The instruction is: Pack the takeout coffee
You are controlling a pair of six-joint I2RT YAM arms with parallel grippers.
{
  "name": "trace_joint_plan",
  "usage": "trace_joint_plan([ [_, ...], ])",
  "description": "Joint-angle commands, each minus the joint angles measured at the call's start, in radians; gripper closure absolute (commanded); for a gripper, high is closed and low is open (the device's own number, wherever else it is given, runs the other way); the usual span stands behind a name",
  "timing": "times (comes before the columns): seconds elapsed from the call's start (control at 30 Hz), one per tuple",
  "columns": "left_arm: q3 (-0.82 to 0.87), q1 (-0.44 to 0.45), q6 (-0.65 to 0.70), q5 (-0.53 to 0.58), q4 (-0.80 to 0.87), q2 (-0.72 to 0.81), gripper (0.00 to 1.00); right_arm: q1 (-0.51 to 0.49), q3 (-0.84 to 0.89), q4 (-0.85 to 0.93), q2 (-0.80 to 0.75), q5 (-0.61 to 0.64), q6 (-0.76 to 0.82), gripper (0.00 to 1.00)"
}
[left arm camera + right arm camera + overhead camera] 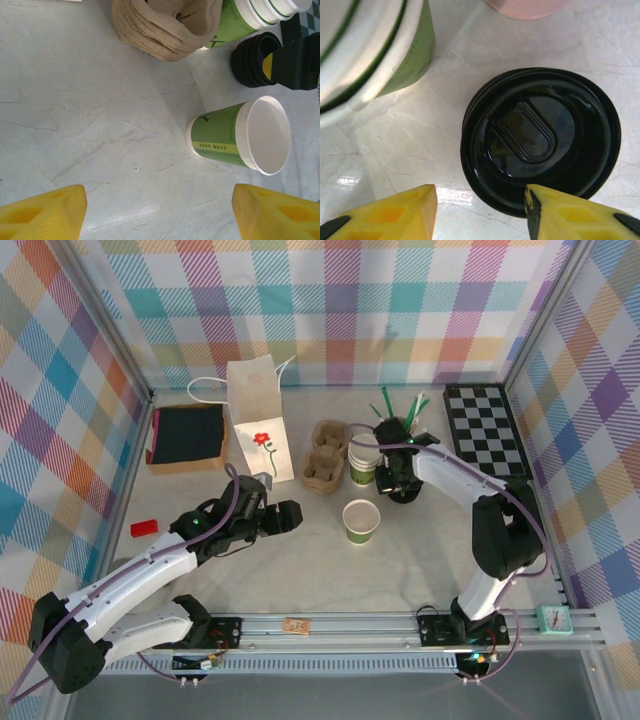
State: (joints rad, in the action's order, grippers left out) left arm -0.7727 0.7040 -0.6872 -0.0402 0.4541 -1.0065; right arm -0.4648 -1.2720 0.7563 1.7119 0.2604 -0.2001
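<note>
Black round plastic lids (540,135), nested — right end effector (480,200), fingers apart over them, may lift several; left end effector (159,200) likewise apart.

The stacked black lids (540,140) are glossy, smooth plastic with reflections. The single paper cup (220,135) has a matt green wall and smooth white inside. The cup carriers (165,27) are rough, fibrous pulp. The tabletop (75,100) is smooth, faintly shiny, marble-veined.
</note>
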Motion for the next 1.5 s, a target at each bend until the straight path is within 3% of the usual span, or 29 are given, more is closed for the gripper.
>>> trace_joint_plan([
  [0.0,0.004,-0.014,0.014,0.011,0.023,0.013,0.24,-0.006,-0.013,-0.029,0.020,0.001,0.036,0.52],
  [0.6,0.011,-0.014,0.012,0.013,0.019,0.012,0.26,-0.006,0.015,-0.042,0.041,0.016,0.034,0.61],
  [1.0,0.008,-0.014,0.010,0.007,0.009,0.003,0.26,-0.006,0.062,-0.024,-0.122,0.018,0.032,0.59],
  [1.47,0.021,-0.014,0.008,0.003,0.015,0.019,0.28,-0.003,0.189,-0.196,-0.090,0.050,0.078,0.61],
])
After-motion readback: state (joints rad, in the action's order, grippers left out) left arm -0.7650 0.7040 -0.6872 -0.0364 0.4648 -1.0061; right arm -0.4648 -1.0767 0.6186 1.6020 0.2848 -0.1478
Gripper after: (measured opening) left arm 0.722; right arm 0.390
